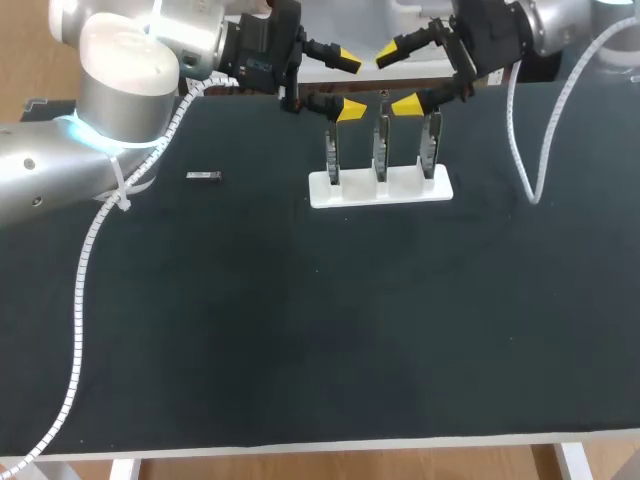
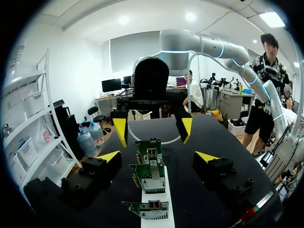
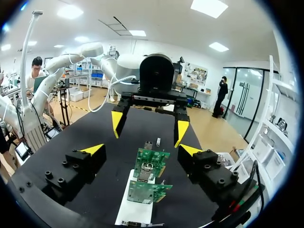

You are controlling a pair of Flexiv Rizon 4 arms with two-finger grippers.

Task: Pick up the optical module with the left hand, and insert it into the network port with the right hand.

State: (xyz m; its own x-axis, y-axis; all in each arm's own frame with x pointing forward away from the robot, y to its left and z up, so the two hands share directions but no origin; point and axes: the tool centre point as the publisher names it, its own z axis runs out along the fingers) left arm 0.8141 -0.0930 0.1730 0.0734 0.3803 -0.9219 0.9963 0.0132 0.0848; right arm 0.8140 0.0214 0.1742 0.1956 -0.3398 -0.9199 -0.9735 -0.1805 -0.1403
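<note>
While both arms hang over the far side of the black table (image 1: 300, 330), neither has hold of anything. The left gripper (image 1: 346, 85) has its yellow-tipped fingers spread wide and empty, and the right gripper (image 1: 398, 79) faces it almost tip to tip, equally wide open and equally empty. Below and between them a white base (image 1: 345, 192) rests on the table, carrying three green circuit boards (image 1: 381, 150) that stand upright in a row. The left gripper's lower fingertip sits just above the board at the left end, and the right gripper's lower fingertip sits above the boards, nearer the middle one than the one at the right end. Seen from the left wrist, the boards line up ahead of that gripper's fingers, and the nearer ones show a metal network port (image 2: 152, 172) on the face. The optical module (image 1: 204, 176), a small silvery bar, lies flat on the table on the left arm's side, well apart from the base and from both grippers.
</note>
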